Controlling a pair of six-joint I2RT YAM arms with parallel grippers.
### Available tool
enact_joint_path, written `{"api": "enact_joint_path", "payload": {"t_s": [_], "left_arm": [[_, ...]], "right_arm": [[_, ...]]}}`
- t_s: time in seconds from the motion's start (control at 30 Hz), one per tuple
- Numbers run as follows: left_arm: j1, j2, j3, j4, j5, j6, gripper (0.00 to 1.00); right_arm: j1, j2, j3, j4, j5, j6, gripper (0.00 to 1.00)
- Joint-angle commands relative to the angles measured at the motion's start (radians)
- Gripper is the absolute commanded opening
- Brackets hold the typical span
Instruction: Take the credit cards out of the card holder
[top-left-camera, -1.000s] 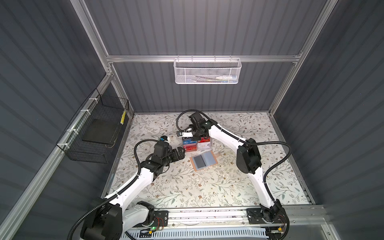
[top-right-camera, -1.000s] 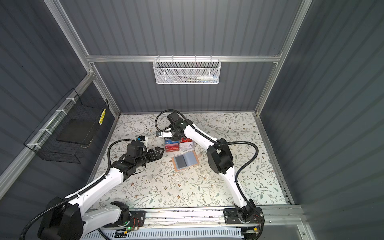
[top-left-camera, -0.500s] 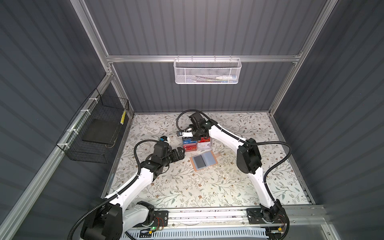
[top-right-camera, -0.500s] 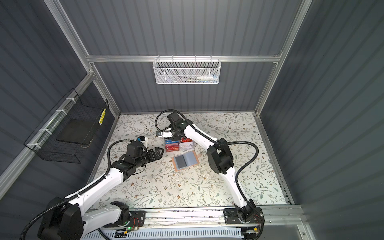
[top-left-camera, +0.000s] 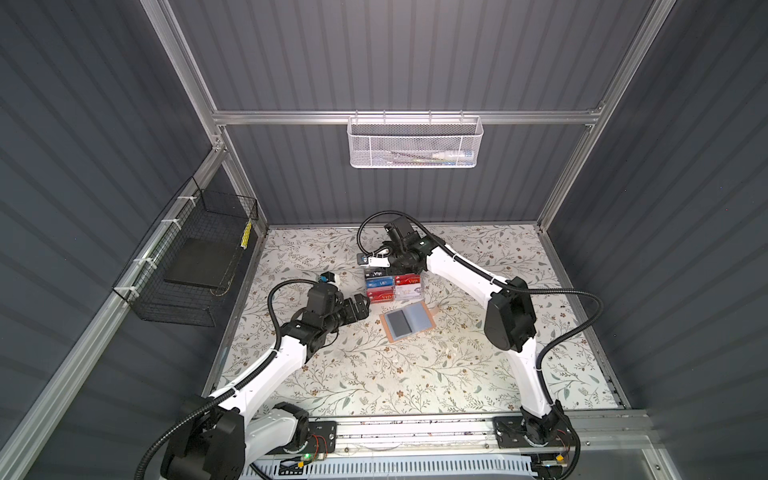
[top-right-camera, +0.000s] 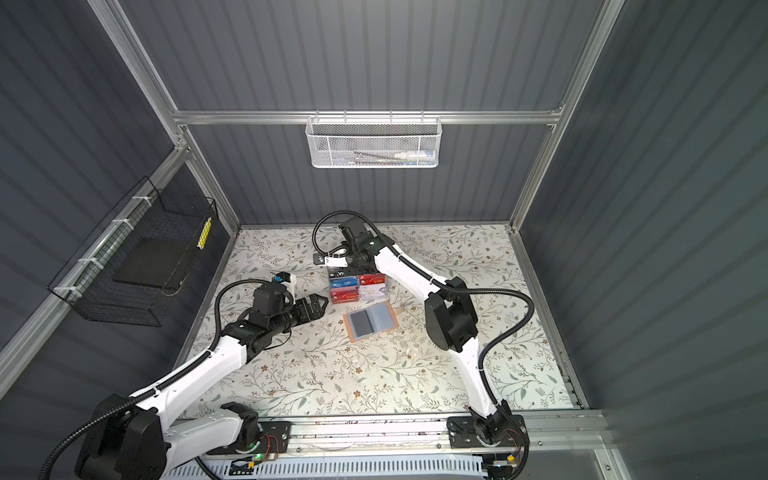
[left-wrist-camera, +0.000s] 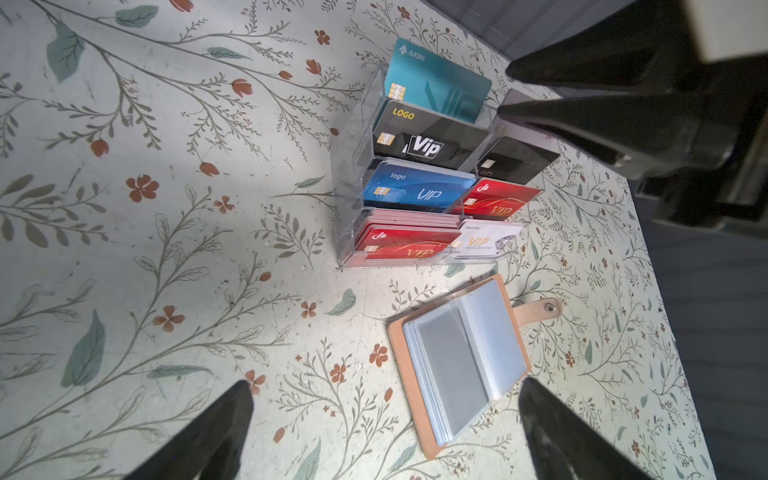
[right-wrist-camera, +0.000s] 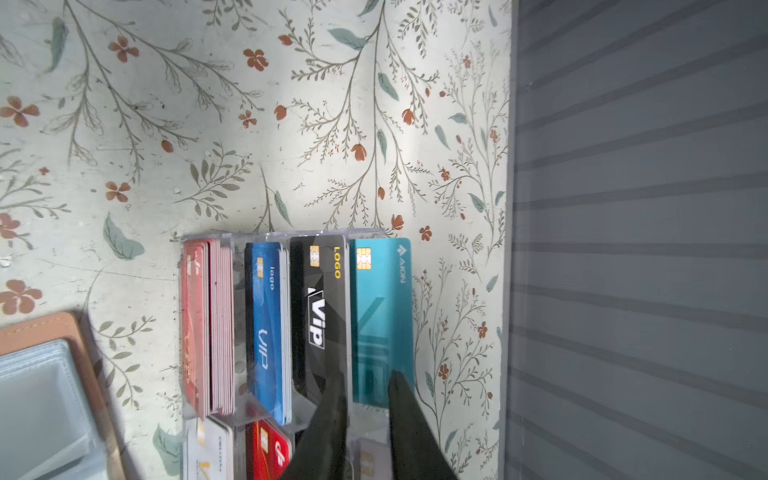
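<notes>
**One card holder lies open; eight card fronts stand in the rack**

One card holder (top-left-camera: 409, 322) lies open and flat on the flowered counter (top-left-camera: 415, 374), near its middle and between the two arms. Its two facing grey-blue pages are turned up. Its one snap strap (left-wrist-camera: 540, 308) sticks out to the side.

Just behind it, close but not touching, stands one clear tiered rack (left-wrist-camera: 349, 199) with two columns. Eight credit cards (left-wrist-camera: 415, 191) show their fronts there:
- In one column, one teal card (left-wrist-camera: 436, 89), one black card (left-wrist-camera: 428, 137), one blue card and one red card (left-wrist-camera: 407, 245). The blue and red ones each front a stack.
- In the other column, one grey card, one more black card (left-wrist-camera: 515, 162), one more red card (left-wrist-camera: 498, 199) and one white card (left-wrist-camera: 486, 243).

The left gripper (left-wrist-camera: 385, 383) hangs above the counter beside the rack, and its two fingers (left-wrist-camera: 224, 428) are spread wide with nothing between them. The right gripper (right-wrist-camera: 365, 376) points down at the rack's rearmost tier beside the teal card. Its two fingers (right-wrist-camera: 328, 415) stand a narrow gap apart, and no card is seen clamped between them.

Two baskets hang on the walls: one white mesh (top-left-camera: 415, 143) and one black wire (top-left-camera: 195, 266).
</notes>
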Motion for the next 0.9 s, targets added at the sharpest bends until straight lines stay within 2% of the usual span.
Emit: {"api": "enact_joint_path", "payload": {"t_s": [0.0,0.1,0.2,0.23,0.3,0.43,0.6,0.7,0.73,0.87], "left_arm": [[0.007,-0.022,0.01,-0.03,0.006,-0.007,1.0],[0.007,-0.022,0.023,-0.045,0.007,-0.002,1.0],[0.007,-0.012,0.047,-0.071,0.021,0.01,1.0],[0.007,-0.011,0.053,-0.077,0.023,0.011,1.0],[0.007,-0.014,0.052,-0.076,0.041,0.01,1.0],[0.005,-0.037,0.029,-0.06,0.07,-0.012,1.0],[-0.004,-0.055,-0.002,-0.044,0.092,-0.027,1.0],[-0.056,-0.045,-0.013,-0.046,0.024,-0.008,1.0],[-0.078,-0.033,-0.013,-0.043,0.006,-0.009,1.0],[-0.191,0.035,0.008,-0.038,-0.085,-0.001,1.0]], "right_arm": [[-0.004,-0.045,-0.03,0.024,-0.01,0.036,0.23],[-0.007,-0.093,-0.072,0.076,-0.008,0.094,0.34],[-0.012,-0.158,-0.134,0.14,-0.014,0.158,0.56],[-0.012,-0.182,-0.162,0.16,-0.019,0.177,0.65],[-0.015,-0.224,-0.202,0.173,-0.023,0.212,0.98],[-0.016,-0.303,-0.267,0.22,-0.021,0.291,0.99],[-0.018,-0.453,-0.457,0.397,0.088,0.381,0.99],[-0.023,-0.525,-0.542,0.527,0.249,0.59,0.99],[-0.022,-0.545,-0.557,0.525,0.283,0.649,0.99],[-0.032,-0.601,-0.565,0.369,0.269,0.808,0.99]]}}
